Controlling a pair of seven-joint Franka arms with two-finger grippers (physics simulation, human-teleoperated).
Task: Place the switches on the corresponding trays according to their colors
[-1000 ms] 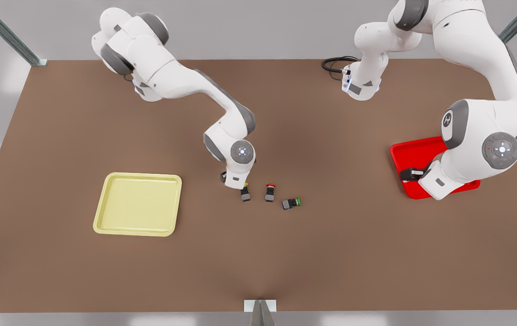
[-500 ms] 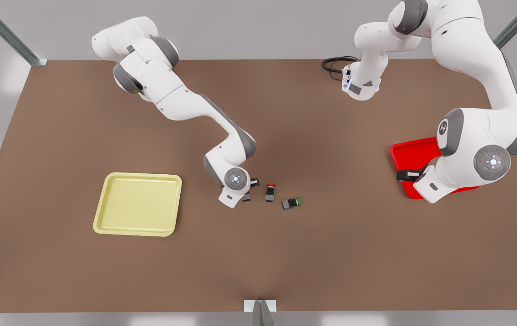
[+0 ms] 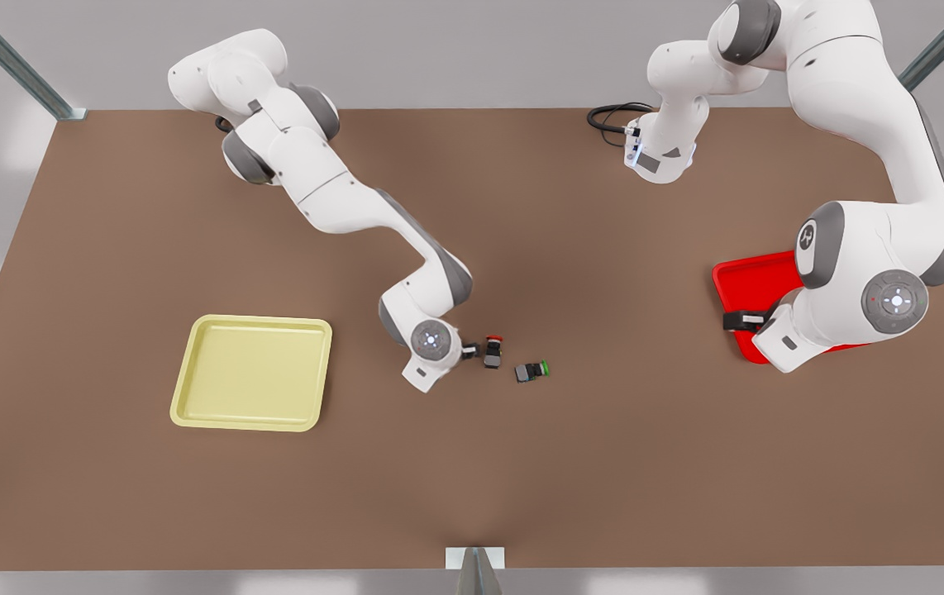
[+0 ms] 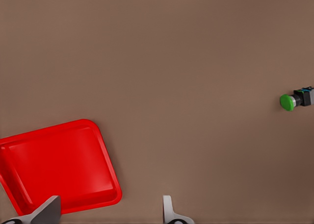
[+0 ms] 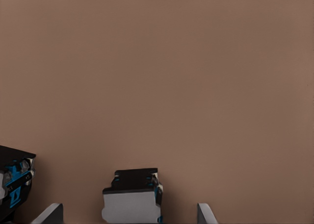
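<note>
The grey-bodied switch (image 5: 131, 197) sits on the brown table (image 3: 472, 479) squarely between the fingers of the right gripper (image 5: 127, 208). Bare table shows on either side of it before each fingertip, so neither pad touches it. Its cap cannot be seen from the right wrist view; the blocky body faces the camera, and which way its long axis runs cannot be told.

Just beyond one finger lies the red switch (image 3: 493, 354), on its side, with its cap toward the far table edge in the front view. A little farther out from the right gripper lies the green switch (image 3: 531, 371), tipped on its side. Its long axis runs across the front view, and the cap points to the front view's right. Ahead of the right gripper the table is open.

The yellow tray (image 3: 250, 372) lies well apart on the gripper's other side, with bare table between them.

The right gripper's fingers are spread wide and hold nothing.

The left gripper (image 4: 108, 207) waits over the near corner of the red tray (image 4: 59, 165). Its fingers are parted and empty, with the green switch far off across bare table.
</note>
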